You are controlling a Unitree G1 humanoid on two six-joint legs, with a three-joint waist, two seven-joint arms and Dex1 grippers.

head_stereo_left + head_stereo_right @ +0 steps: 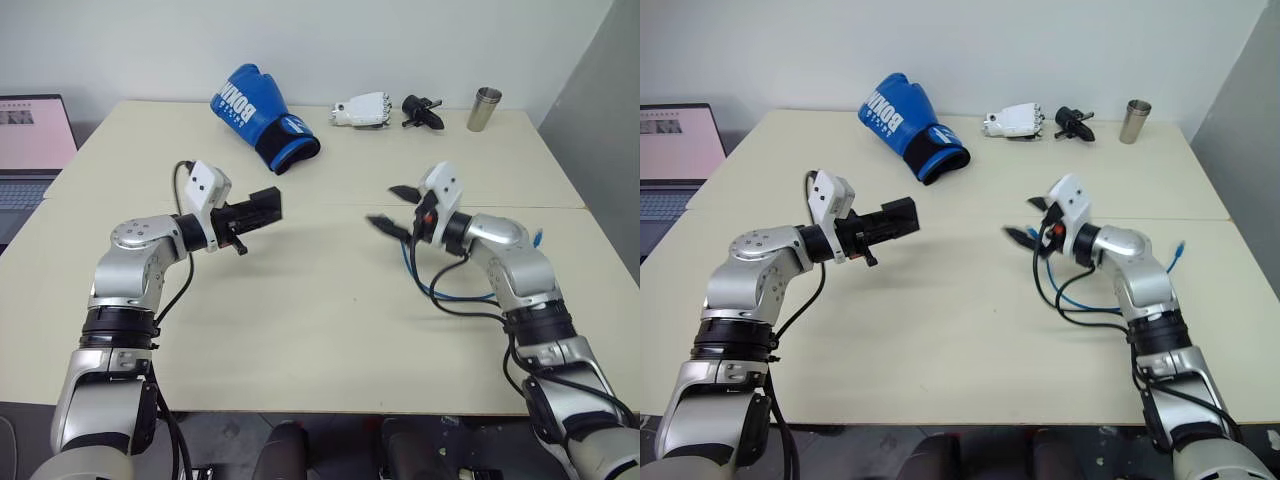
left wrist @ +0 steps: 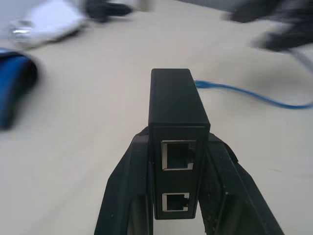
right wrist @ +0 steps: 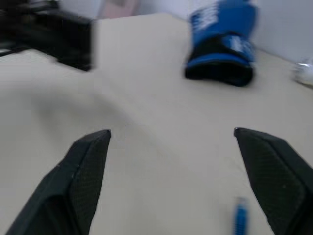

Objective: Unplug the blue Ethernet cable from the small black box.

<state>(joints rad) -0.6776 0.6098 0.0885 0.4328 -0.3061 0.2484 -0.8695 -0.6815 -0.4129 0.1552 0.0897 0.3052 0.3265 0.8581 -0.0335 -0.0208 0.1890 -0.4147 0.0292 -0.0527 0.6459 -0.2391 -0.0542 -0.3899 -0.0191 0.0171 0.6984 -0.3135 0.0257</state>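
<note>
On the wide, smooth, cream table (image 1: 330,330) the robot's two shiny silver arms reach toward each other. High above the tabletop, the left gripper (image 1: 262,210) has its two black fingers (image 2: 124,196) pressed tight on the sides of the small black box (image 2: 177,127). That box is dull black and shaped like a thin brick. Its near face has two square holes, one above the other, and both holes have nothing plugged in. The right gripper (image 1: 392,207) has its two black fingers (image 3: 85,166) spread wide apart with nothing between them. They look rough and pointed like wedges.

Over by the right arm, the blue cable (image 1: 455,292) lies in loose loops on the table, thin and bright, well apart from the box. One small end (image 1: 1181,247) of it rests beside the right arm.

At the far side sit a puffy blue boxing glove (image 1: 262,117), a white robot hand (image 1: 362,111), a knobby black gadget (image 1: 421,110) and a shiny metal cup (image 1: 484,109). A laptop (image 1: 30,150) sits off the table's left edge.
</note>
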